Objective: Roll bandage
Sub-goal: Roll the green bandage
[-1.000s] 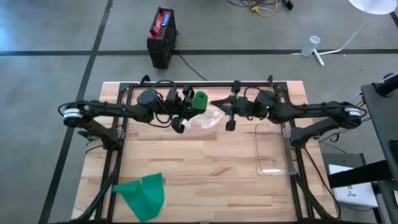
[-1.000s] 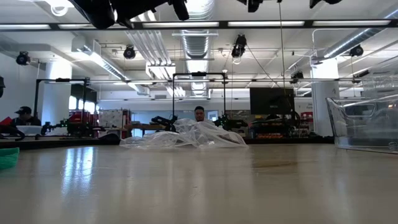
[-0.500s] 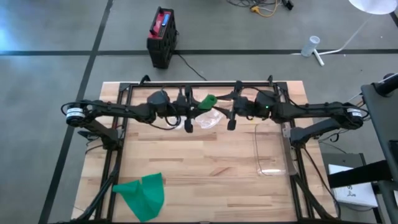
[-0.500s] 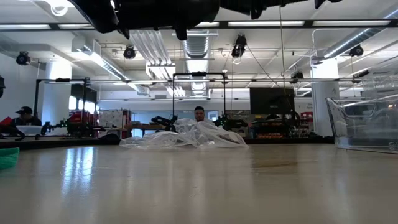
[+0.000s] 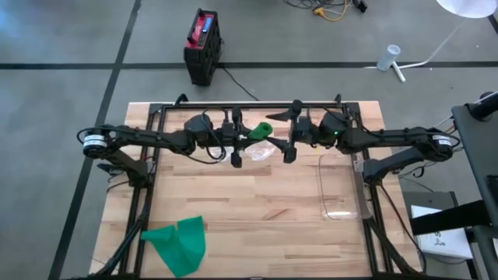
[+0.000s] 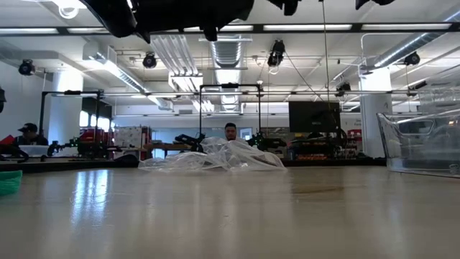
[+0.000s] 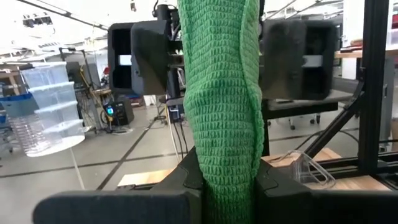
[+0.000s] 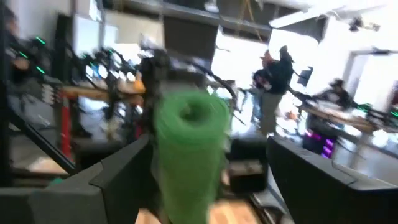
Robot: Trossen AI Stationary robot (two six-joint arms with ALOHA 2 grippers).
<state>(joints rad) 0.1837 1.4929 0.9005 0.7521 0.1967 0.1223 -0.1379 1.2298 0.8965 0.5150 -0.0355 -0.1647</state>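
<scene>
A green knit bandage roll (image 5: 261,130) hangs in the air over the table's far middle, with my left gripper (image 5: 247,137) shut on it. In the left wrist view the roll (image 7: 224,93) stands out ahead of the fingers. My right gripper (image 5: 285,136) faces it from the right and is open. One of its fingers stands on either side of the roll's free end (image 8: 189,140), without touching it. A loose green bandage cloth (image 5: 179,243) lies flat near the table's front left corner. My left gripper pinches the roll's near end (image 7: 227,163) between its two fingers. The fingers come about level from the table's left, and the roll runs on along them toward my right gripper. The roll is lifted clear of the table.
A crumpled clear plastic bag (image 5: 261,149) lies on the table under both grippers and also shows in the low view (image 6: 215,157). A clear plastic container (image 5: 339,187) stands at the right. The black frame rail (image 5: 257,104) runs along the far edge.
My right gripper has opened, staying in place. My left gripper has rolled its wrist, sunk a little and shifted slightly toward the right. The roll has turned from end-up to lying pointed at my right gripper.
</scene>
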